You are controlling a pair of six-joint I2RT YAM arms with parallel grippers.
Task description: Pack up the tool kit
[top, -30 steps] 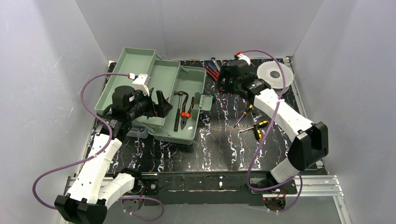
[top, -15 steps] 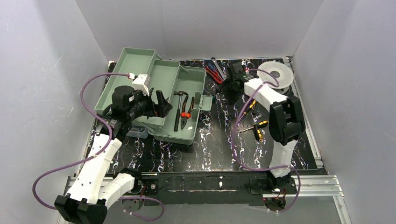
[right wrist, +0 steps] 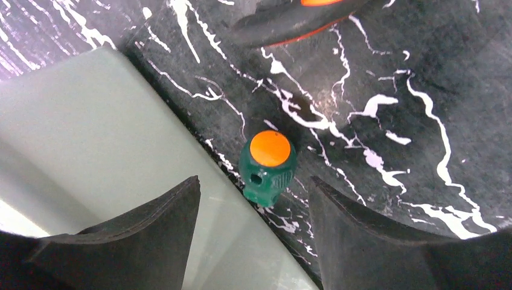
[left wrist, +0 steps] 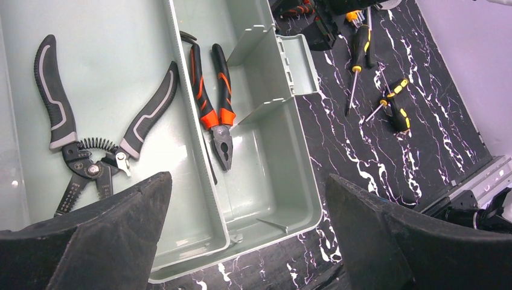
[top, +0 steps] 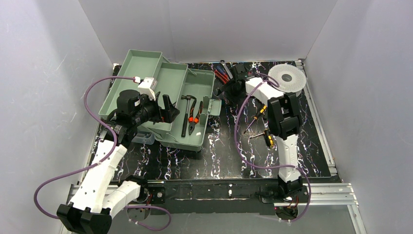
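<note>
The open green toolbox (top: 188,144) holds a hammer (top: 186,111) and orange-handled pliers (top: 196,116). In the left wrist view, wire strippers (left wrist: 90,136) lie in its tray beside the pliers (left wrist: 215,103). My left gripper (top: 168,108) hovers open and empty over the box (left wrist: 249,176). My right gripper (top: 227,91) is open at the box's right wall. In the right wrist view it (right wrist: 253,179) straddles a green screwdriver handle with an orange cap (right wrist: 267,162), without touching it. Three yellow-black screwdrivers (top: 258,116) (top: 268,134) lie on the table.
Red-handled pliers (top: 221,75) lie at the back of the black marbled table, and a white tape roll (top: 287,77) sits at the back right. The toolbox wall (right wrist: 90,133) lies right against the green screwdriver. Grey walls enclose the table on three sides.
My right arm has brought its gripper down by the toolbox's right wall over the green screwdriver. The left arm has not moved.
</note>
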